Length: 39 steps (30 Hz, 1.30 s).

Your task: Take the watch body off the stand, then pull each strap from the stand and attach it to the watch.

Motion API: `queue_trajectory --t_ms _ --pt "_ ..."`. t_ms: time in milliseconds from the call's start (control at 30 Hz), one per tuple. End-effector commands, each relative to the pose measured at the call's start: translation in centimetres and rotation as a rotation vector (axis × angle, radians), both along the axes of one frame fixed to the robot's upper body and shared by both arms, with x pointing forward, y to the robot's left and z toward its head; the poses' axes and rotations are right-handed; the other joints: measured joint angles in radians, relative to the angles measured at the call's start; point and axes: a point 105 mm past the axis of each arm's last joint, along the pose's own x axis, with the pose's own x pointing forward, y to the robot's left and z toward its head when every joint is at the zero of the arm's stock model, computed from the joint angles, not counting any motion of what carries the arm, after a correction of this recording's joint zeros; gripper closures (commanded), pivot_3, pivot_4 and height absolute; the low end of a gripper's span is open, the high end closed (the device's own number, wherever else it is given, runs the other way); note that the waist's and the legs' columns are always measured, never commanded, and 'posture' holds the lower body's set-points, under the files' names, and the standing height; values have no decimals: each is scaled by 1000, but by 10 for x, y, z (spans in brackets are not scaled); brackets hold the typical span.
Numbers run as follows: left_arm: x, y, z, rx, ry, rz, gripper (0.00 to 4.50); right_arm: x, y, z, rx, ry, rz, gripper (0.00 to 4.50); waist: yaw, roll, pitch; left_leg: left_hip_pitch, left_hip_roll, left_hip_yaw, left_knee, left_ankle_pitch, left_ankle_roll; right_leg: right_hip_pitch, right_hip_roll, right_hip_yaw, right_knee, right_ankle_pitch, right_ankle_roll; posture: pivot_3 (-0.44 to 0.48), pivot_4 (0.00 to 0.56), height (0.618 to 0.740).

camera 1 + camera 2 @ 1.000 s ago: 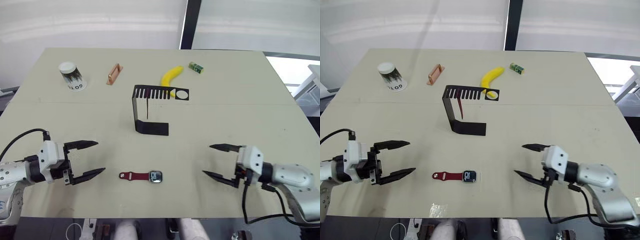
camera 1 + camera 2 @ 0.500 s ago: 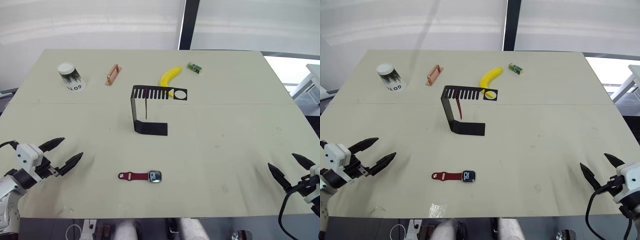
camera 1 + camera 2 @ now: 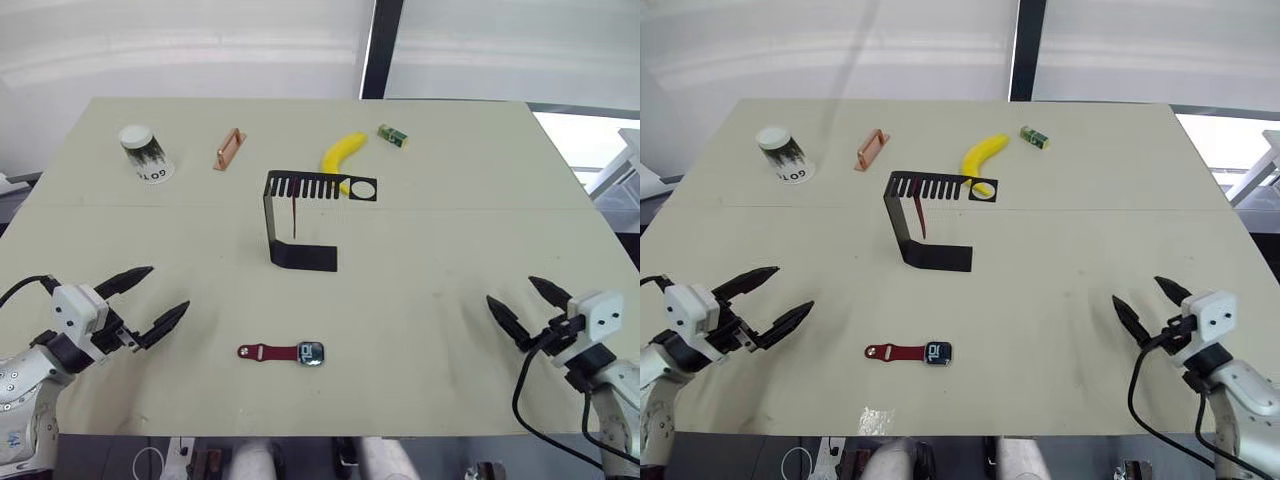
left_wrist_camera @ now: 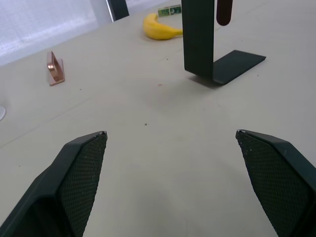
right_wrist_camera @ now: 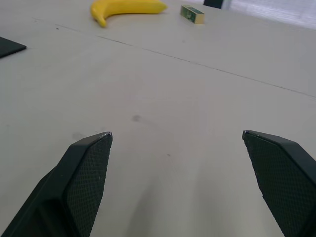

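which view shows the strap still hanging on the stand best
The right eye view: the strap hangs clear of the stand upright, seen at full length. The left eye view shows it as a thin line; the left wrist view catches its rounded lower end.

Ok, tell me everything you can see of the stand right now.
The stand is a black sheet-metal C-bracket, upright mid-table: flat base on the table, a vertical back, and a top arm with comb slots and a round hole at its end. One dark red strap hangs from a slot. No gripper touches it; the banana lies just behind.
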Motion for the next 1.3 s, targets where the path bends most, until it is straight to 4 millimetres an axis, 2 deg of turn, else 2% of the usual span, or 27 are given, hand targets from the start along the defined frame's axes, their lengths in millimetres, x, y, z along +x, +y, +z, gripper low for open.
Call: queue_trajectory --t_ms 33,133,200,300,400,533,600,667,700,900,1067,1300 --pt "2 -42 21 -23 -110 -46 0 23 72 19 34 -44 232 29 1 0 0 0 0 0 0 0 0 0 0 0 0 0 0 0 150 729" --pt "4 -62 26 -52 -129 -50 0 33 104 27 52 -63 320 29 0 0 0 -1 0 0 1 0 0 0 0 0 0 0 1 0 150 729" --pt "8 -83 33 -118 -155 -44 0 41 133 32 61 -63 398 29 0 0 0 0 0 0 2 0 0 0 0 0 0 0 1 0 150 729" --pt "7 -104 35 -150 -161 -72 0 49 163 30 59 -21 481 29 -1 0 0 0 0 0 2 0 0 0 0 1 1 0 1 0 150 729" --pt "4 -112 31 -163 -145 -76 0 65 191 29 71 25 526 789 1 0 0 0 0 0 3 1 0 0 0 1 2 1 1 0 150 729" --pt "1 -114 28 -172 -133 -42 0 86 222 34 61 47 546 2619 -2 0 0 -1 0 0 3 1 0 0 1 1 2 1 1 0 150 729" --pt "1 -113 27 -177 -132 -16 0 95 235 37 58 49 559 3148 -6 0 0 -1 0 0 4 1 0 0 1 1 2 1 1 0 150 729" --pt "1 -110 26 -160 -137 17 0 101 247 33 37 71 578 4141 -2 0 0 -1 1 0 5 1 0 0 1 1 3 0 1 0 150 729" --pt "1 -110 26 -155 -140 29 0 104 252 30 28 81 584 4403 -1 0 0 -1 1 -1 6 1 0 0 1 1 3 0 0 0 150 729" --pt "-2 -117 30 -166 -138 16 0 117 269 6 -58 148 602 4403 -3 0 0 -3 1 0 7 1 1 -1 1 1 3 0 0 0 150 729" --pt "-3 -130 39 -175 -131 -20 0 130 273 -7 -30 176 567 4403 -6 0 0 -2 1 0 8 1 2 -1 1 1 4 0 0 0 150 729" --pt "1 -151 53 -222 -150 -24 0 127 273 -14 -3 191 582 4403 -4 0 -1 -2 1 0 8 2 1 -1 0 1 5 0 0 0 150 729"
